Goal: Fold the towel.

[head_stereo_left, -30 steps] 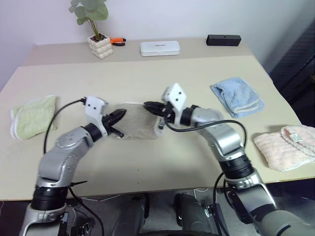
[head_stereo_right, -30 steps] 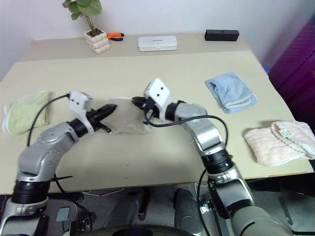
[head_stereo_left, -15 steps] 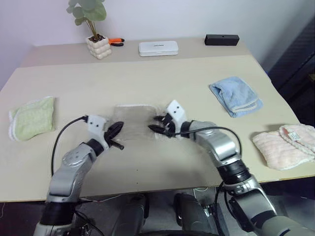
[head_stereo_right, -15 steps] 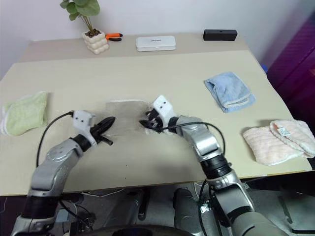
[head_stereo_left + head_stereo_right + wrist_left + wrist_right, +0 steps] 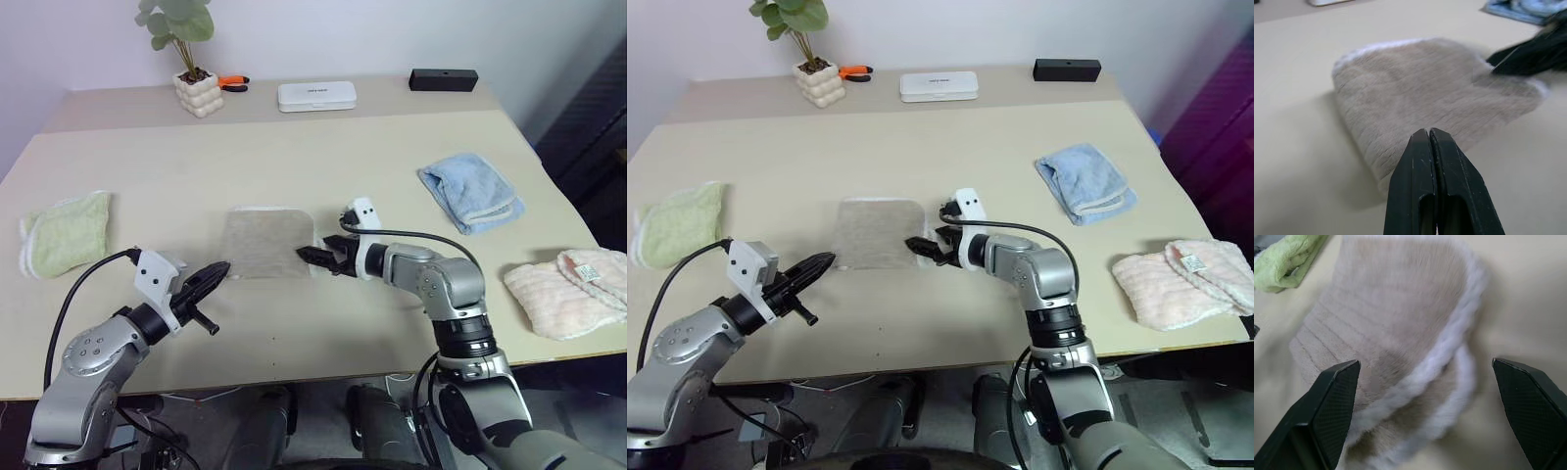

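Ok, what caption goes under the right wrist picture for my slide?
Open right gripper hovers over the folded beige towel, a green cloth lying beyond.

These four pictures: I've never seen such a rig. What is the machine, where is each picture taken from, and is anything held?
It is a two-armed humanoid robot at a table. Two pictures come from its head, looking down over its arms; the other two come from cameras on each wrist, looking along the black fingers. The folded towel lies in the middle, with a green cloth, a blue cloth and a pink cloth around it. The left gripper is shut and empty. The right gripper is open at the towel's edge, holding nothing.
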`<control>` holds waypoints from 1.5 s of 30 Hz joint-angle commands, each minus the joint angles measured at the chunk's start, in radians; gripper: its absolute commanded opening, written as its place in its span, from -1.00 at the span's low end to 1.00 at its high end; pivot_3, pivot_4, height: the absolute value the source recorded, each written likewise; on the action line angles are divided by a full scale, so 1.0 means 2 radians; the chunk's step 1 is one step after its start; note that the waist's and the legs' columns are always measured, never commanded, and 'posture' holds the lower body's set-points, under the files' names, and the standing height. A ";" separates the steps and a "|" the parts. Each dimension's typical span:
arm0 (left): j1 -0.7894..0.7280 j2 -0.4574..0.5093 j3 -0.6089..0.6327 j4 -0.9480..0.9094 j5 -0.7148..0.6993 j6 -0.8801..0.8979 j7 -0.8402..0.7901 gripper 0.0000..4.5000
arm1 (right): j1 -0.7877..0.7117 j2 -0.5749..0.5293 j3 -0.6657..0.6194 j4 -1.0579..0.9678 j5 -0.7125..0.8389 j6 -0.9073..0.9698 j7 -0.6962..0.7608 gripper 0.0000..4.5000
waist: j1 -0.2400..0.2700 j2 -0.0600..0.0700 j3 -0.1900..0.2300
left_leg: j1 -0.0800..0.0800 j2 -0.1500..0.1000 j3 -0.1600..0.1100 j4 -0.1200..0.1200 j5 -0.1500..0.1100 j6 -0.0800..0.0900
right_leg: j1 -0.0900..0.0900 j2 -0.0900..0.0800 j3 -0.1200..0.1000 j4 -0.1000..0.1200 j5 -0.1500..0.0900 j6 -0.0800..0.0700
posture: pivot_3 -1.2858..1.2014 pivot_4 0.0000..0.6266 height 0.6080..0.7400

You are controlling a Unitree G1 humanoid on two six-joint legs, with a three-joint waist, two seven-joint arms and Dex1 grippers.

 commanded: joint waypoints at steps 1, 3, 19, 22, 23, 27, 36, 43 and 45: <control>0.000 -0.001 0.002 -0.022 -0.003 0.000 0.004 -1.00 | -0.021 0.023 0.005 0.024 0.008 -0.006 -0.007 0.72 | -0.001 0.000 0.000 | 0.000 0.000 0.000 0.000 0.000 0.000 | 0.000 0.000 0.000 0.000 0.000 0.000 | 0.03 -0.52 0.89; 0.001 -0.003 -0.001 -0.025 -0.001 0.001 0.007 -1.00 | -0.028 0.037 -0.001 0.031 0.015 -0.007 -0.009 0.40 | -0.001 0.000 0.000 | 0.000 0.000 0.000 0.000 0.000 0.000 | 0.000 0.000 0.000 0.000 0.000 0.000 | 0.03 -0.52 0.89; -0.029 -0.014 -0.034 -0.015 0.007 0.008 0.018 -1.00 | -0.094 0.005 -0.171 -0.014 0.081 -0.057 -0.092 -0.97 | 0.002 0.001 0.000 | 0.000 0.000 0.000 0.000 0.000 0.000 | 0.000 0.001 0.000 0.000 0.000 0.000 | 0.03 -0.52 0.89; -0.038 -0.016 -0.044 -0.009 0.009 0.008 0.014 -1.00 | -0.115 -0.021 -0.205 0.004 0.085 -0.081 -0.114 -0.97 | 0.002 0.000 0.000 | 0.000 0.000 0.000 0.000 0.000 0.000 | 0.000 0.000 0.000 0.000 0.000 0.000 | 0.03 -0.52 0.89; -0.045 -0.017 -0.050 -0.004 0.011 0.006 0.012 -1.00 | -0.128 -0.038 -0.228 0.019 0.084 -0.094 -0.128 -0.97 | 0.000 0.000 0.000 | 0.000 0.000 0.000 0.000 0.000 0.000 | 0.000 0.000 0.000 0.000 0.000 0.000 | 0.03 -0.52 0.89; -0.074 -0.023 -0.070 0.020 0.017 0.002 0.004 -1.00 | -0.160 -0.094 -0.303 0.071 0.096 -0.124 -0.180 -0.97 | 0.001 0.001 0.000 | 0.000 0.000 0.001 0.000 0.000 0.000 | 0.000 0.001 0.000 0.000 0.000 0.000 | 0.03 -0.52 0.89; -0.104 -0.033 -0.086 0.044 0.024 -0.001 -0.008 -1.00 | -0.115 -0.132 -0.394 0.126 0.114 -0.113 -0.291 -0.97 | -0.003 0.003 0.001 | 0.000 0.000 0.003 0.000 0.000 0.001 | 0.000 0.000 0.002 0.000 0.000 0.000 | 0.03 -0.52 0.89; -0.108 -0.032 -0.092 0.054 0.029 -0.003 -0.013 -1.00 | -0.057 -0.148 -0.386 0.121 0.104 -0.092 -0.308 -0.33 | 0.003 0.004 0.001 | 0.000 0.001 0.005 0.000 -0.001 0.002 | 0.000 0.001 0.004 0.000 0.000 0.000 | 0.03 -0.52 0.89; -0.109 -0.031 -0.090 0.057 0.030 -0.005 -0.014 -1.00 | -0.053 -0.150 -0.376 0.110 0.099 -0.105 -0.306 0.12 | 0.001 0.004 0.001 | 0.000 0.001 0.006 0.001 -0.001 0.002 | 0.000 0.000 0.004 0.000 0.000 0.000 | 0.03 -0.52 0.89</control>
